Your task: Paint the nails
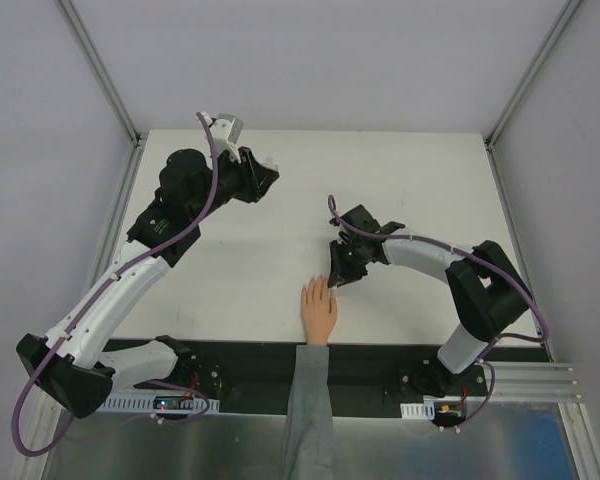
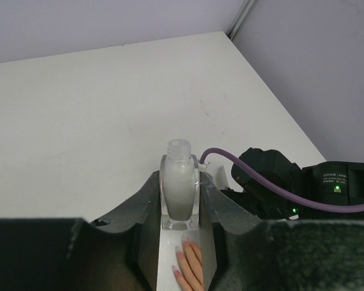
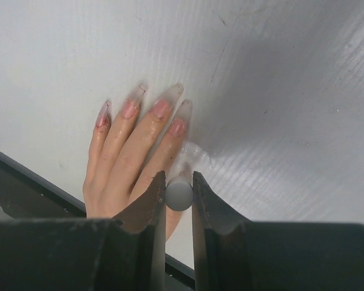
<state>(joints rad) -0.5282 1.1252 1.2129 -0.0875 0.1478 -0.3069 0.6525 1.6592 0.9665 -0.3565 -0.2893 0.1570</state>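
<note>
Hand [image 1: 318, 310] lies palm down at lower centre of the table [image 1: 230, 270], grey sleeve [image 1: 308, 410] running off the bottom edge, fingers fanned so the nails [image 3: 162, 108] face up for the brush. Right gripper [image 1: 340, 272] sits just upper right of the fingertips, arm folded in from lower right, wrist pitched down. Its jaws pinch the grey brush cap [image 3: 179, 195] end-on beside the nearest finger, bristles hidden. Left gripper [image 1: 268, 177], upper left and well apart, clamps the uncapped polish bottle [image 2: 180, 193] neck-up, probably parked for re-dips.
</note>
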